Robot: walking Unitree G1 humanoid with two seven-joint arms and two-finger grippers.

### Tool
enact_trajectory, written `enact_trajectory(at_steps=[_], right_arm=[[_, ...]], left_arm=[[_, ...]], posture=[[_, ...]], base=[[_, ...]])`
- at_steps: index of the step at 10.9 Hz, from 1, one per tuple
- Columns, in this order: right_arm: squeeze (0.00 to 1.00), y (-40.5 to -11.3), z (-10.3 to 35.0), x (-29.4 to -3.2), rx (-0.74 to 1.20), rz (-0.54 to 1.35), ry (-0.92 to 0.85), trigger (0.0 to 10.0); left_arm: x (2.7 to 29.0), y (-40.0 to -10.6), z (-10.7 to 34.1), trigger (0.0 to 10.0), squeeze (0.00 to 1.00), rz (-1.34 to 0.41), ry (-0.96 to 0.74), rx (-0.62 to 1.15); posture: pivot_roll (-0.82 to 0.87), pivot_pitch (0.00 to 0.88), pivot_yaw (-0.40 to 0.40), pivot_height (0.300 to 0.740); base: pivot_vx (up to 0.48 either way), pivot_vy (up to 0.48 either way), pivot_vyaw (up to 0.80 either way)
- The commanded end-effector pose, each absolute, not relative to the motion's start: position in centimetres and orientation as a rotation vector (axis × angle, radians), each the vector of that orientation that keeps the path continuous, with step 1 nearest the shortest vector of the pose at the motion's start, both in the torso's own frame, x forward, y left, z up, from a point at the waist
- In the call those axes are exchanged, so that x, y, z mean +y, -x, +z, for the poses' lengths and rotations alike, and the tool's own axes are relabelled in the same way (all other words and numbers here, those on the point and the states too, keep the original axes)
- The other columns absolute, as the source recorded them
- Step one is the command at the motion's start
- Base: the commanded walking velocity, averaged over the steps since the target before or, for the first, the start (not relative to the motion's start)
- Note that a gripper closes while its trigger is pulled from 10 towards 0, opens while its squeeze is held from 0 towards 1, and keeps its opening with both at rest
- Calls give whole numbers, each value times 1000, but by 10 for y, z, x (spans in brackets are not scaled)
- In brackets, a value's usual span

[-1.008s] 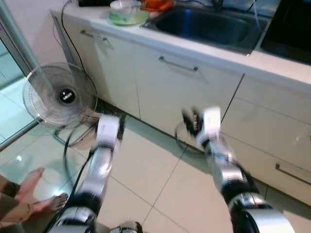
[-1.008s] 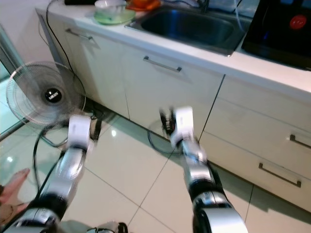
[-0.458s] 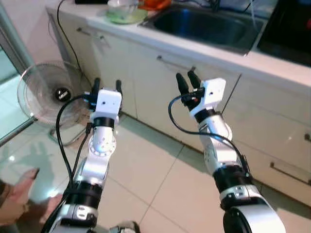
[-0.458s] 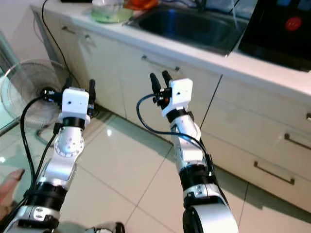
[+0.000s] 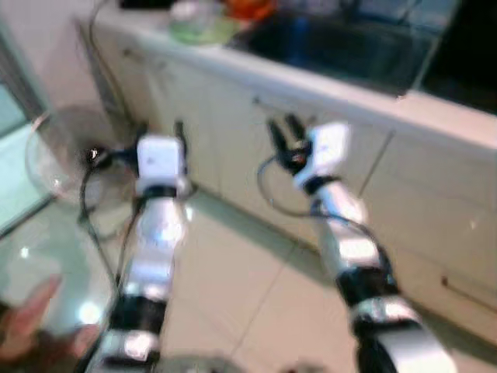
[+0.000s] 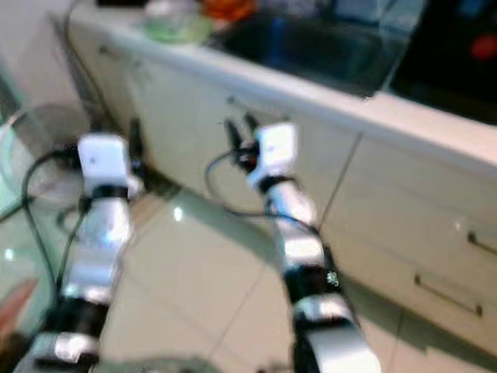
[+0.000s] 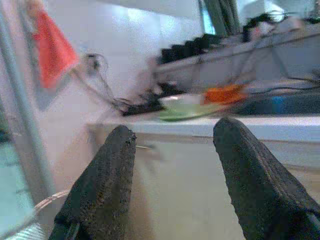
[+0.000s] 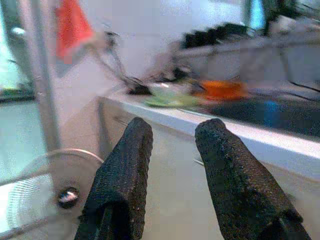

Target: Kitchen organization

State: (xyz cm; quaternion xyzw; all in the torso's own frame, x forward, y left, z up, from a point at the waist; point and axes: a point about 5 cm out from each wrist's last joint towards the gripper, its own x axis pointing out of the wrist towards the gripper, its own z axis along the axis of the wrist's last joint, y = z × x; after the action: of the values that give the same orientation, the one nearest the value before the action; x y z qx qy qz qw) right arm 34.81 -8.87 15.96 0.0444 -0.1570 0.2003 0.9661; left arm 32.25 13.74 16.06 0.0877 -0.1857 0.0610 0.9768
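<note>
Facing the counter (image 5: 365, 93), my landmark, with the head views blurred. Task's things sit on it at its far left end: a green plate (image 5: 200, 31) with a pale bowl (image 5: 190, 11) on top, and something orange (image 5: 250, 8) just beside them toward the sink (image 5: 342, 47). Sink is sunk into the counter, middle stretch; a dark appliance (image 5: 466, 54) sits on the counter past the sink, right end.

My left gripper (image 5: 158, 132) is raised in front of the counter's cabinet doors (image 5: 225, 132), below the plate end, fingers (image 7: 100, 185) spread apart with nothing between them; the left wrist view looks through that gap at the counter edge, green plate, bowl and orange thing. My right gripper (image 5: 283, 134) is up too, in front of the cabinet below the sink, fingers (image 8: 120, 175) parted and empty, touching nothing. Right wrist view shows the same plate (image 8: 170, 101) and orange item (image 8: 220, 90) on the counter top, plus a red cloth (image 8: 72, 27) hanging on the wall beyond the counter's left end.

Standing fan (image 5: 66, 163) on the floor just off the counter's left end, near my left arm. Drawer handle (image 5: 466, 284) low on the counter's right side. A person's bare foot shows blurred at floor level, well out from the counter, lower left
</note>
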Motion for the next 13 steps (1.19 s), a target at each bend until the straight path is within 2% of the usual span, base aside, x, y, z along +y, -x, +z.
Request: enact_trajectory(at_steps=[1, 7, 11, 13], right_arm=[[0, -348, 167, -81, -336, 426, -108, 10000], [0, -348, 168, -80, -332, 429, -99, 10000], [0, -347, 167, -78, -333, 445, -90, 10000], [0, -347, 167, -76, -329, 453, -100, 10000]], left_arm=[[146, -322, 162, 10000, 0, 119, -196, -375], [144, -324, 164, 10000, 0, 85, -177, -371], [144, -323, 163, 10000, 0, 72, -177, -367], [143, -323, 163, 10000, 0, 69, -177, -365]], posture=[[44, 73, 16, 740], [44, 69, 16, 740], [48, 69, 12, 740], [52, 64, 12, 740]], base=[[461, 0, 0], [464, 0, 0], [464, 0, 780], [463, 0, 0]])
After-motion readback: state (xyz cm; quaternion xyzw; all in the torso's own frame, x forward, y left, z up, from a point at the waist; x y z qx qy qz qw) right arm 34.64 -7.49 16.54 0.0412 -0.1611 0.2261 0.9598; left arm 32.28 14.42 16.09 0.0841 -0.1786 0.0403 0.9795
